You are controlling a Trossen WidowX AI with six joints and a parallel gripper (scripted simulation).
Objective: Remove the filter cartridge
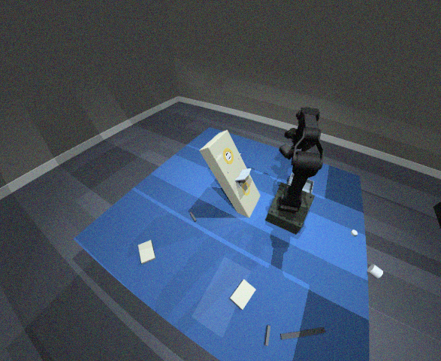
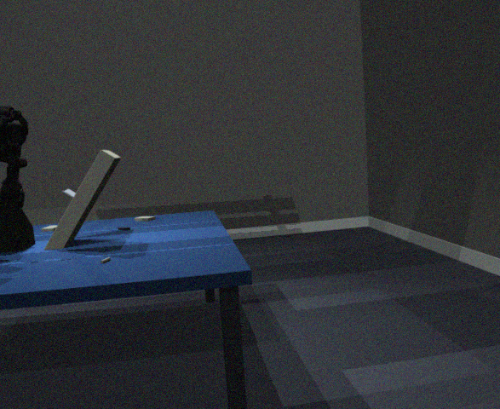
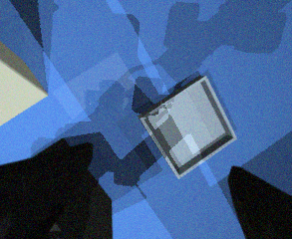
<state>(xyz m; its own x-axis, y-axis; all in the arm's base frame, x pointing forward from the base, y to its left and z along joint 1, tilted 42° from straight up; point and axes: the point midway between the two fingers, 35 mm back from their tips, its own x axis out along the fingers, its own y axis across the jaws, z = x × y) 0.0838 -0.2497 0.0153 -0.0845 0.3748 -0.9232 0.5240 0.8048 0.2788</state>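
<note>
a blue table [image 1: 321, 248] carries the whole scene, with the cream service panel [image 1: 220, 167] propped on it as a leaning slab, its long axis running up and away from the table top and its face tilted toward the black arm [image 1: 303, 155], which stands folded upright on its base just beside the panel's lower end. the grey, square tray [image 3: 190, 126] lies flat on the table under the wrist, its floor bare in the wrist view. several small cream plates and dark strips lie scattered well apart over the near half of the table.

on the panel face, two yellow-ringed round spots show. the upper one [image 1: 228, 156], near the top of the slab, looks like the filter cartridge, still flush, with dark marks on its face that may be the two slots; they are too small to read for direction. the lower ring [image 1: 246, 188] sits under a small raised flap [image 1: 243, 174], and which of the two is the task's piece cannot be told for certain. if seated as it appears, the cartridge's axis would point straight out of the tilted face, up and toward the arm.

the gripper [image 3: 165, 199] hangs above the tray with its dark fingers spread wide and nothing between them. by this reading the job is barely begun: reaching the panel, engaging the slots, drawing the cartridge out and laying it on the tray floor all remain.
</note>
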